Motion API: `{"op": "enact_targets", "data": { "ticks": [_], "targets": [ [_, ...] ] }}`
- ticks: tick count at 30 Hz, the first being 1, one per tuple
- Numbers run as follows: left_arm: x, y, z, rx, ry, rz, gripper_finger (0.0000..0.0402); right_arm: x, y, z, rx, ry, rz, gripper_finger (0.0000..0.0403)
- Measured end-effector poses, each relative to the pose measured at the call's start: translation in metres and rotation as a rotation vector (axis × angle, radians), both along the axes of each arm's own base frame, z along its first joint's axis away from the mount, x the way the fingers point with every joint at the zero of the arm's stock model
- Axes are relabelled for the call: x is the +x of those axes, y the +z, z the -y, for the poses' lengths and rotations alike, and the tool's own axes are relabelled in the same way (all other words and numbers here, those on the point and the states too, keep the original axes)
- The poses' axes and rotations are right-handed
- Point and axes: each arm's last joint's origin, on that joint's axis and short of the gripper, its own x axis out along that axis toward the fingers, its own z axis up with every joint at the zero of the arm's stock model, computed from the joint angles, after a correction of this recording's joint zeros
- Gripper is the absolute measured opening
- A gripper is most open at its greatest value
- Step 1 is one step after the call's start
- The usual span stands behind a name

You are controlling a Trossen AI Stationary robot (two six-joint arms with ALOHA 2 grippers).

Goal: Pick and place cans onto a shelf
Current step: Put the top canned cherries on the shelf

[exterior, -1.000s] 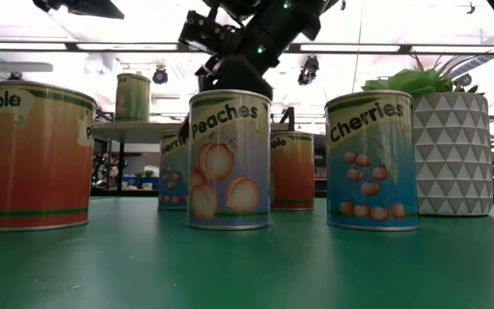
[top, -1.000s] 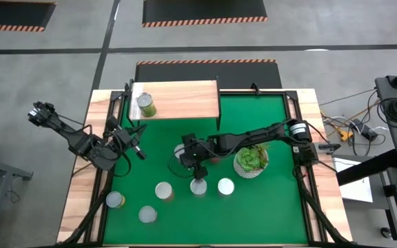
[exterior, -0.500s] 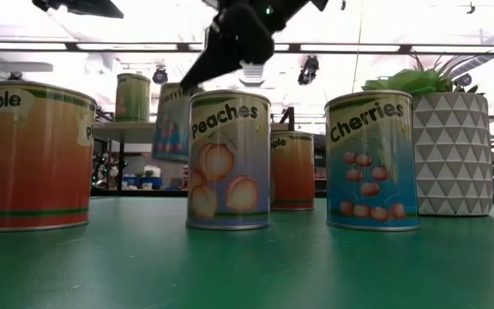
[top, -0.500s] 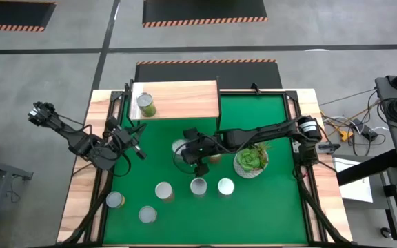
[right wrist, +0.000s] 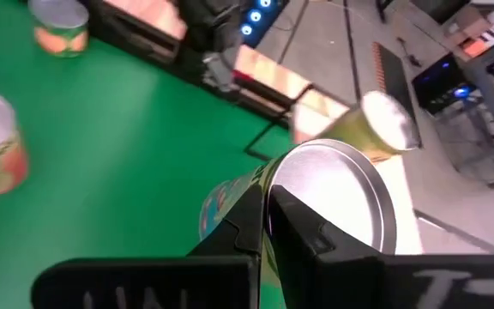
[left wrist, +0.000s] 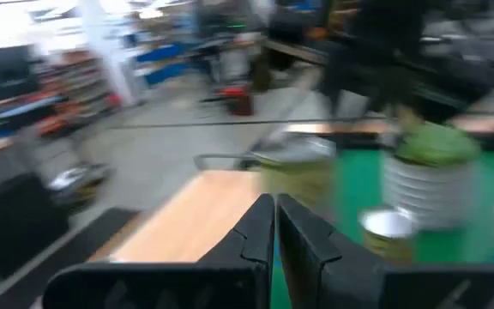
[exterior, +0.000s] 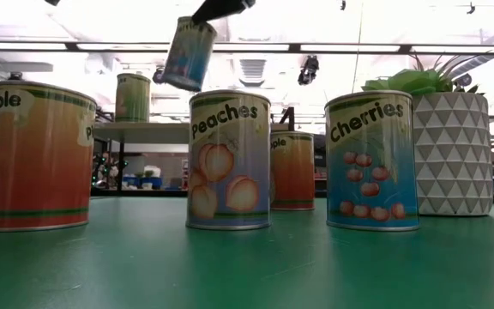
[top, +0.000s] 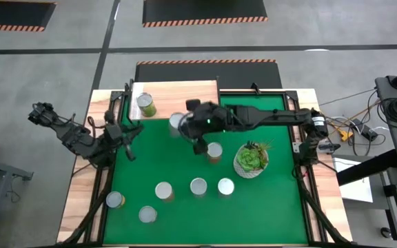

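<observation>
My right gripper (top: 189, 125) is shut on a blue-labelled can (top: 177, 122), held high over the green mat just in front of the shelf (top: 185, 96). In the low view the can (exterior: 189, 53) hangs tilted in the air. A green can (top: 145, 105) stands on the shelf's left end. Several more cans stand on their bases on the mat: an orange one (top: 214, 151), a Peaches can (exterior: 229, 159), a Cherries can (exterior: 372, 160) and others near the front. My left gripper (top: 125, 133) is shut and empty at the mat's left edge. My right gripper holds the blue can at the rim of its silvery top (right wrist: 274, 184), pinched between the two fingers, one finger (right wrist: 303, 232) over the top and the other on the label side. The can is lifted clear and tilted, its bottom swung toward the shelf.
A white pot with a leafy plant (top: 251, 160) stands right of the orange can. A black frame (top: 291, 103) borders the mat. The shelf's right half (top: 198, 100) is bare.
My right gripper has lifted the blue can off the mat behind the Peaches can and carried it up and toward the far edge and the shelf. The can has tipped from upright to tilted. My left gripper has hardly moved.
</observation>
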Motion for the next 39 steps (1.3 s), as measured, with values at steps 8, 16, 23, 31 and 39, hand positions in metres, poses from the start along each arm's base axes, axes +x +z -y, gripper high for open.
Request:
{"op": "enact_targets", "data": {
  "ticks": [8, 16, 23, 31, 39],
  "targets": [
    [-0.008, 0.001, -0.004, -0.015, -0.019, 0.023, 0.0, 0.019, 0.008, 0.058, -0.026, -0.057, -0.021, 0.0008],
    [-0.009, 0.001, -0.005, -0.017, -0.02, 0.026, 0.0, 0.035, -0.01, 0.108, -0.044, -0.133, -0.041, 0.0008],
    [-0.009, 0.001, -0.005, -0.007, -0.021, 0.021, 0.0, 0.042, -0.023, 0.116, -0.063, -0.136, -0.061, 0.0008],
    [-0.009, 0.0, -0.005, -0.007, -0.021, 0.021, 0.0, 0.043, -0.025, 0.117, -0.082, -0.127, -0.066, 0.0014],
    [-0.009, 0.0, -0.005, -0.007, -0.021, 0.021, 0.0, 0.044, -0.025, 0.117, -0.076, -0.131, -0.062, 0.0061]
  ]
}}
